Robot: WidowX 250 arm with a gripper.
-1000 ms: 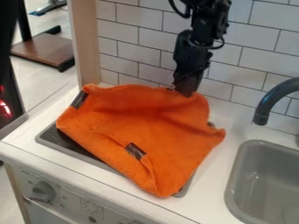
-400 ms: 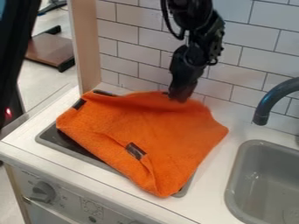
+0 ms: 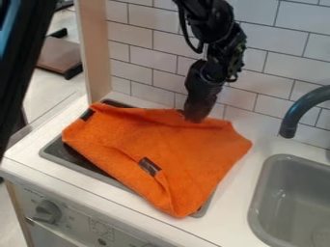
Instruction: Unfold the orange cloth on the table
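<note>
The orange cloth (image 3: 184, 157) lies beneath the tool (image 3: 195, 118), whether clamped I cannot tell.

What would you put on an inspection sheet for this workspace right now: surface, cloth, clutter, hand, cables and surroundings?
Surface: white counter with a dark stove top set in it, mostly under the cloth.
Cloth: orange cloth, not lying flat; creases by the front corner and a ridge along the back edge. Two dark patches, one near the left corner, one towards the front.
Clutter: nothing seen.
Hand: black hand at the cloth's back edge; whether it grips cannot be told.
Cables: black cable bowed out beside the arm, away from the cloth.
Surroundings: tiled wall behind, grey sink and dark tap to the picture's right, knob on the front panel.
</note>
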